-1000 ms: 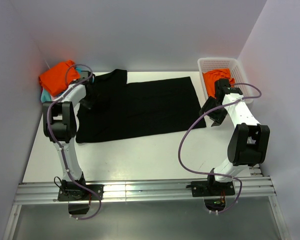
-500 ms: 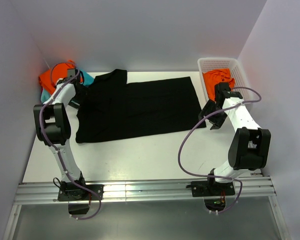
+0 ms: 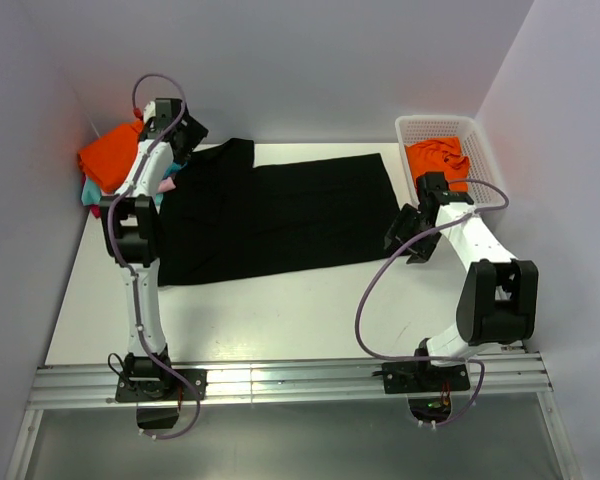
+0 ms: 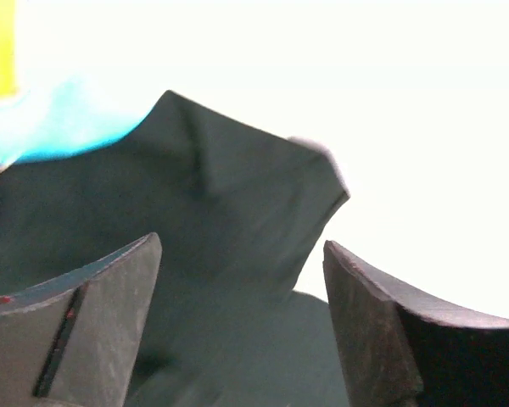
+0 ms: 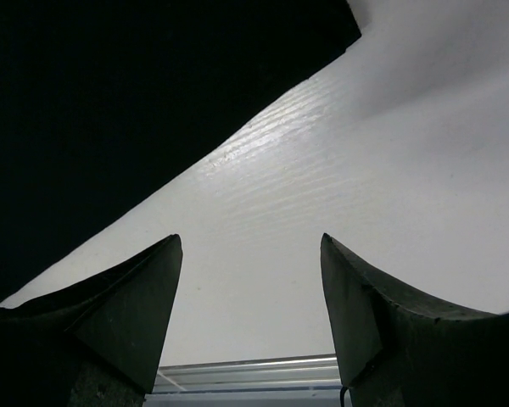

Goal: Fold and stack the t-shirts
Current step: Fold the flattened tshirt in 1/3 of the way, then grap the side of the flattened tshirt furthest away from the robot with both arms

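Observation:
The large black t-shirt point(image 3: 280, 215) lies spread flat across the middle of the table point(image 3: 280, 300), one sleeve toward the back left. My left gripper point(image 3: 188, 138) hangs open above that sleeve point(image 4: 229, 195) and holds nothing point(image 4: 242, 254). A folded orange t-shirt point(image 3: 110, 155) rests on teal and pink cloth point(image 3: 92, 190) in the back left corner; a teal edge point(image 4: 59, 119) shows in the left wrist view. My right gripper point(image 3: 402, 235) is open at the black shirt's right edge, over bare table point(image 5: 250, 246), with the black cloth point(image 5: 110, 102) beside it.
A white lattice basket point(image 3: 480, 135) stands at the back right with another orange t-shirt point(image 3: 440, 160) in it. Walls close in the left, back and right sides. A metal rail point(image 3: 280, 380) runs along the near edge.
My left gripper opened, rose off the black shirt's left edge and swung toward the back. The right gripper, still open, slid left toward the shirt's right edge.

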Action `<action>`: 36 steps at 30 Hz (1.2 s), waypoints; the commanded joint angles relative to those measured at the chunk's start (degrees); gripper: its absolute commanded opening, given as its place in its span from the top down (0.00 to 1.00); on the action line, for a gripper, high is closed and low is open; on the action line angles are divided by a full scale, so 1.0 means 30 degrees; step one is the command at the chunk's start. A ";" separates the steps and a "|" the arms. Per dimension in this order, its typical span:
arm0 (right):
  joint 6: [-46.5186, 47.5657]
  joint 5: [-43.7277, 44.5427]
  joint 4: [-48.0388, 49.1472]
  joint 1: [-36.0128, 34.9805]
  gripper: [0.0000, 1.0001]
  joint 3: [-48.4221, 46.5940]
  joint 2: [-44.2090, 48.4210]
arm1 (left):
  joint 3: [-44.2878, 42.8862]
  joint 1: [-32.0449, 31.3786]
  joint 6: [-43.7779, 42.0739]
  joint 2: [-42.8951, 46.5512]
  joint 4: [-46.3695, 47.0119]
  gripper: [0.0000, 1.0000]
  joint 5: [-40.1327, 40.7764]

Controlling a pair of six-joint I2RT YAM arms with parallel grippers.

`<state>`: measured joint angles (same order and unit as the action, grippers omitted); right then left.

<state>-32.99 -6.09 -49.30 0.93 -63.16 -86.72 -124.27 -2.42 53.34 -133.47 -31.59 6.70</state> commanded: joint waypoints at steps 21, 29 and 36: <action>-0.2359 0.2556 -0.3195 -0.1566 0.27 0.0575 0.2891 | -0.3929 -0.0074 0.5129 -0.7599 0.8039 0.16 -0.2321; -0.3066 0.2440 -0.2816 -0.3531 0.27 -0.1270 0.1135 | -0.4368 0.0043 0.6417 -0.8830 0.9183 0.93 -0.2409; -0.2890 0.2381 -0.2757 -0.4089 0.27 -0.2415 -0.0156 | -0.4341 0.0511 0.6654 -0.7811 0.9740 1.00 -0.3434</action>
<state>-41.10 0.16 -57.71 -10.55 -67.64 -87.05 -135.35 -1.78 72.93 -158.98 -3.97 -1.96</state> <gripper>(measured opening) 0.735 0.024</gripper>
